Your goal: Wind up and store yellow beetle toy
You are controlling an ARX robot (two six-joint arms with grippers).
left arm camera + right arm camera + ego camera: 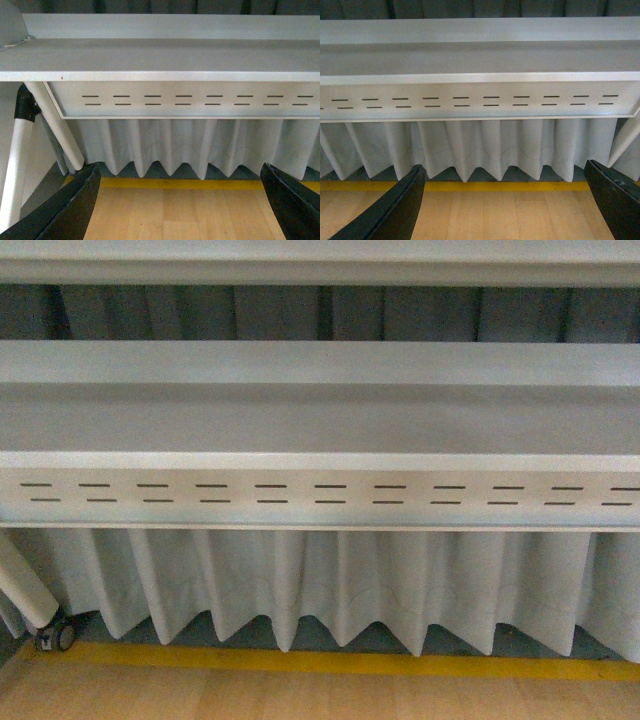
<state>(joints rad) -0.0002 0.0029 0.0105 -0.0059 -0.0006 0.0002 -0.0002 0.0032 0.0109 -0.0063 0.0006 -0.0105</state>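
Grey metal table (320,420) with slotted panel, pleated white curtain (330,585) beneath. Left gripper (182,210) and right gripper (507,210) spread wide, holding nothing. Yellow beetle toy out of view.

Front view: shelf (320,420) pale grey-white across the frame centre, its front panel (320,495) carrying 2 rows of short dark slots. Below it, curtain (330,585) light grey, pleated in vertical folds. Floor (300,700) light wood-toned along the bottom, crossed by 1 yellow stripe (330,662). Caster wheel (55,636) black, lower left.

Left wrist view: left hand (182,205) fingers (70,210) glossy black at the lower corners; table leg (55,127) white, at left.

Right wrist view: right hand (507,205) fingers (395,210) black, same slotted panel and yellow stripe.
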